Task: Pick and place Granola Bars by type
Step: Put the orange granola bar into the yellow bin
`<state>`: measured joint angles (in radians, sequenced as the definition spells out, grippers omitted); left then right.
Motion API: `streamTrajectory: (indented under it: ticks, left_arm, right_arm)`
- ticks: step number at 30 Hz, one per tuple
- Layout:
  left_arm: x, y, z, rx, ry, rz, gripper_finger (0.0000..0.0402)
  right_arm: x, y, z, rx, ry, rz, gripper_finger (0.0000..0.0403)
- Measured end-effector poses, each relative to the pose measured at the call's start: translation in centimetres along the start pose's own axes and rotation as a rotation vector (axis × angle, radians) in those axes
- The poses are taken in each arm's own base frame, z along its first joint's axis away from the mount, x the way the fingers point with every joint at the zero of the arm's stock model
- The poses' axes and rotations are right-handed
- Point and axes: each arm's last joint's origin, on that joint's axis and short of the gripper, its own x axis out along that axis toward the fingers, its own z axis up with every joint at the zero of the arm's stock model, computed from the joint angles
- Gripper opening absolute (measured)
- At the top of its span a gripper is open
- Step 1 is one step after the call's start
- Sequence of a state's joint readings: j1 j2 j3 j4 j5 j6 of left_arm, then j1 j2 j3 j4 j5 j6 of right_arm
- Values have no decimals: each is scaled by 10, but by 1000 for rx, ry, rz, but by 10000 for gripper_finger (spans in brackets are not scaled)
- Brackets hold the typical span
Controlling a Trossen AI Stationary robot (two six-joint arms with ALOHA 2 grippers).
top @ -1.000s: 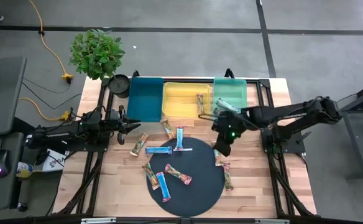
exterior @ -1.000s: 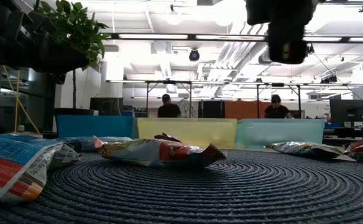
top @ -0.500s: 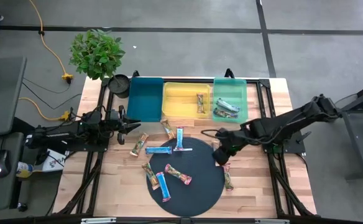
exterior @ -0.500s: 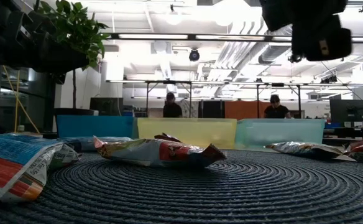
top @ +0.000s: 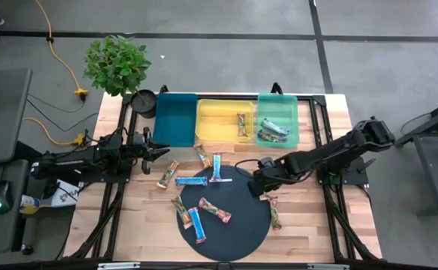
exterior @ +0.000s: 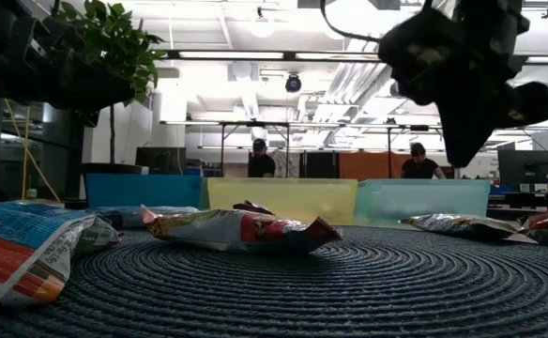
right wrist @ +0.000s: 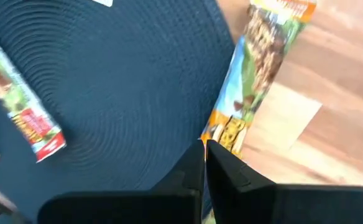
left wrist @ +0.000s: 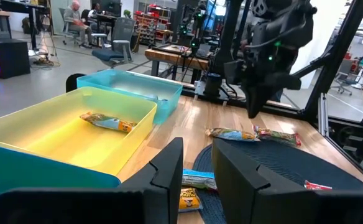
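Note:
Several granola bars lie on the round dark mat [top: 223, 210] and the wood around it. One with a green-orange wrapper [right wrist: 253, 74] straddles the mat's right edge, and another [right wrist: 23, 109] lies on the mat. My right gripper [top: 256, 187] points steeply down, shut and empty, hanging above the mat [exterior: 462, 155] with its fingertips [right wrist: 204, 149] over the green-orange bar's end. One bar [top: 241, 124] lies in the yellow tray [top: 211, 120] and two [top: 273, 132] in the green tray [top: 290, 112]. My left gripper [top: 161, 152] waits level at the table's left, open and empty.
The teal tray [top: 175, 120] stands left of the yellow one along the far edge. A potted plant [top: 116, 66] and a black pot [top: 143, 101] stand at the far left corner. Bare wood shows near the table's front corners.
My right gripper has come down and moved toward the table's front from beside the green tray. It now hangs over the mat's right edge, has rolled about its own axis and tipped further down, and has stayed shut. The bars lie where they were.

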<state>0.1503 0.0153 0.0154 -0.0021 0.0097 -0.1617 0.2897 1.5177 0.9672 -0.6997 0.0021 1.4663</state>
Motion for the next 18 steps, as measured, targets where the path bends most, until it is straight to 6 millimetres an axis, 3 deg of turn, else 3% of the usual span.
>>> streamTrajectory:
  ticks: [6, 18]
  left_arm:
    - [0, 0, 0, 0, 0, 0, 82]
    - [0, 0, 0, 0, 0, 0, 82]
  right_arm:
    - [4, -3, 6, 10, -35, -40, 32]
    - [4, -6, 20, 52, -108, -67, 190]
